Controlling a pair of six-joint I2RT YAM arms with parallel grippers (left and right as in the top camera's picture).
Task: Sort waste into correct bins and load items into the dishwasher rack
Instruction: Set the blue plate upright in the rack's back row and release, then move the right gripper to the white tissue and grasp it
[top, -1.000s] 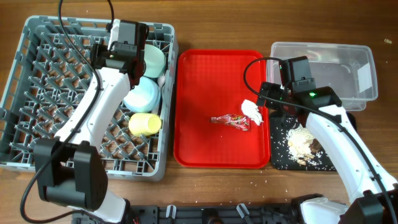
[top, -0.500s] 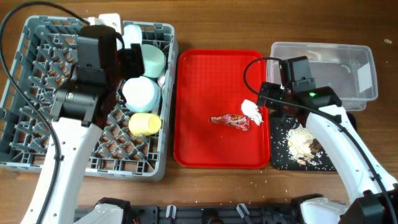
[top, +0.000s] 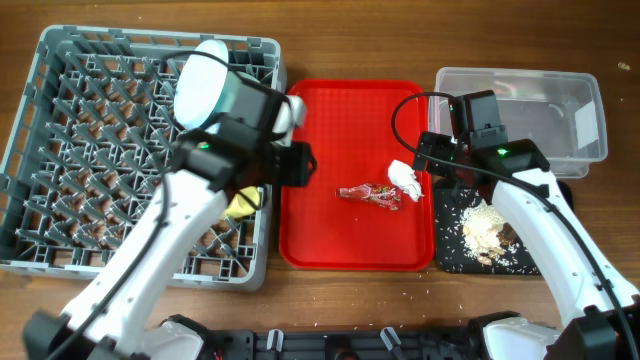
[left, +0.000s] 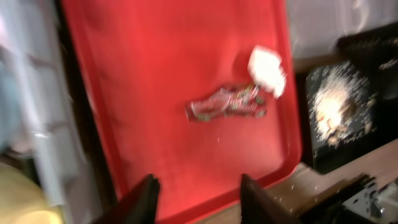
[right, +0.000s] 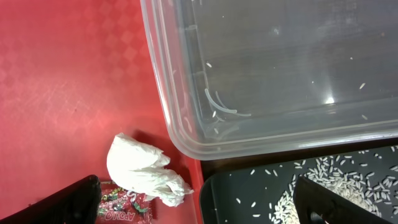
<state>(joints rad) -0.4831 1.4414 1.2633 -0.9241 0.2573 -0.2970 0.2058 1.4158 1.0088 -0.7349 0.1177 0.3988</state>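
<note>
Hanging over the left edge of the red tray (top: 350, 235), just beside the right wall of the grey rack (top: 60, 120), the left gripper (left: 199, 199) is seen with its jaws parted to a moderate gap and nothing between them. The red wrapper (top: 372, 194) is found flat on the tray, right of centre in the overhead frame, and the white tissue wad (top: 405, 179) is set just above and to the right of it, touching or nearly touching its end. The right gripper (right: 199, 208) is held spread wide and empty at the tray's right edge, above the tissue and the near corner of the clear tub (top: 560, 90). The tub is placed at the upper right, with a few pale grains seen inside. Below it, the black tray (top: 450, 255) is loaded with the beige-brown food scraps (top: 485, 228). A yellow cup (top: 240, 205) is partly shown in the rack's right side, under the left arm.
</note>
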